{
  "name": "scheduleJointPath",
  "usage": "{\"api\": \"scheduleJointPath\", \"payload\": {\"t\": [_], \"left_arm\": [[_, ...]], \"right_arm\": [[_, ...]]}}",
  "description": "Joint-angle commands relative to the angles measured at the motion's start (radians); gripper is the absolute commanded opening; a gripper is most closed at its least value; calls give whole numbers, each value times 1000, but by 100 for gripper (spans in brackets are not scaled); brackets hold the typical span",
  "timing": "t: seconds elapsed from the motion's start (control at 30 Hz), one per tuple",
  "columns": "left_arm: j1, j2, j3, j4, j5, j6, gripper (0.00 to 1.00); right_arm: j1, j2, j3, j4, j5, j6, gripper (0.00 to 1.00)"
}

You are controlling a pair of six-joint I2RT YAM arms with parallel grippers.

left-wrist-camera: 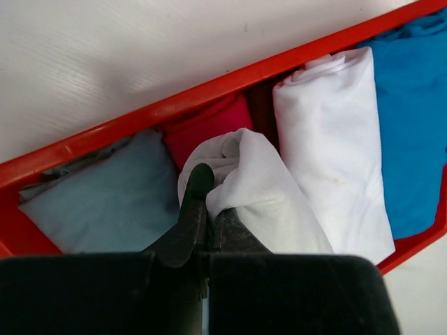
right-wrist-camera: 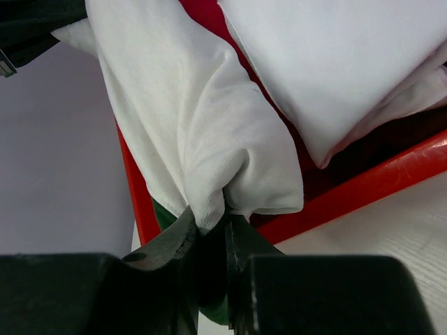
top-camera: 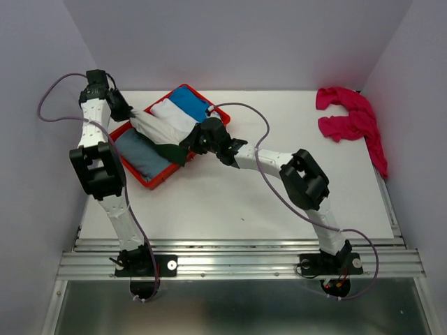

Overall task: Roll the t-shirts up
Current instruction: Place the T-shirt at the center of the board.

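Observation:
A cream-white t-shirt (top-camera: 155,128) with dark green trim hangs stretched over the red tray (top-camera: 162,183), held between both grippers. My left gripper (top-camera: 130,112) is shut on its far-left end; in the left wrist view the jaws (left-wrist-camera: 211,208) pinch a fold of the white cloth (left-wrist-camera: 258,181). My right gripper (top-camera: 193,142) is shut on the near-right end, and the right wrist view shows its jaws (right-wrist-camera: 214,227) closed on bunched white cloth (right-wrist-camera: 202,139) with green below. A magenta-pink t-shirt lies crumpled at the table's back right.
In the tray lie rolled garments: a blue one (top-camera: 190,100), a white one (left-wrist-camera: 328,139), a grey-blue one (top-camera: 143,155) and a red one (left-wrist-camera: 209,124). The tray's rim (right-wrist-camera: 370,185) runs just beyond the right gripper. The side walls stand close on both sides.

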Motion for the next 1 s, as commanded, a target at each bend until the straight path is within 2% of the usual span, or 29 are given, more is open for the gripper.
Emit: {"api": "scheduleJointPath", "payload": {"t": [0.0, 0.2, 0.63, 0.83, 0.97], "left_arm": [[23, 30, 81, 91, -21, 11, 0], [24, 109, 129, 82, -18, 12, 0], [24, 130, 141, 88, -7, 8, 0], [24, 84, 136, 78, -2, 9, 0], [24, 18, 135, 56, 10, 14, 0]], "right_arm": [[18, 37, 82, -14, -51, -20, 1], [27, 77, 119, -25, -54, -14, 1], [36, 118, 153, -37, -46, 1, 1], [36, 74, 124, -40, -23, -34, 1], [36, -36, 70, -40, 8, -80, 1]]}}
